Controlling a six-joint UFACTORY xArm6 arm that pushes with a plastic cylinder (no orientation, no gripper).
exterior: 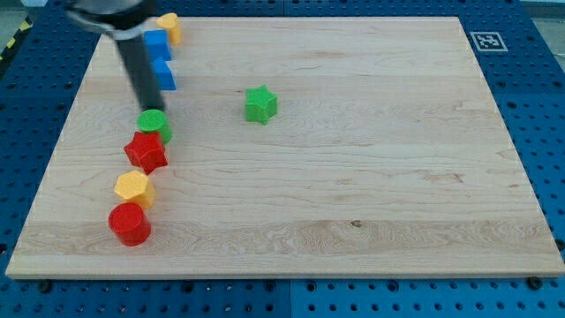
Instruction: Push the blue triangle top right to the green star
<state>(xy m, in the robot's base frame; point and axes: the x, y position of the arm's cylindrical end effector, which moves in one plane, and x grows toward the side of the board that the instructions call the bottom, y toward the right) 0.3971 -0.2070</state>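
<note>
Lab bench: blue perforated table (530,53), fiducial tag (488,41)

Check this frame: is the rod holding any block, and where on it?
Nothing is held; the rod only pushes. My tip sits just above the green cylinder, below the blue blocks.

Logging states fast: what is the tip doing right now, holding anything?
My tip: a bare rod, holds nothing; it sits at the top edge of the green cylinder, just below the blue blocks.
</note>
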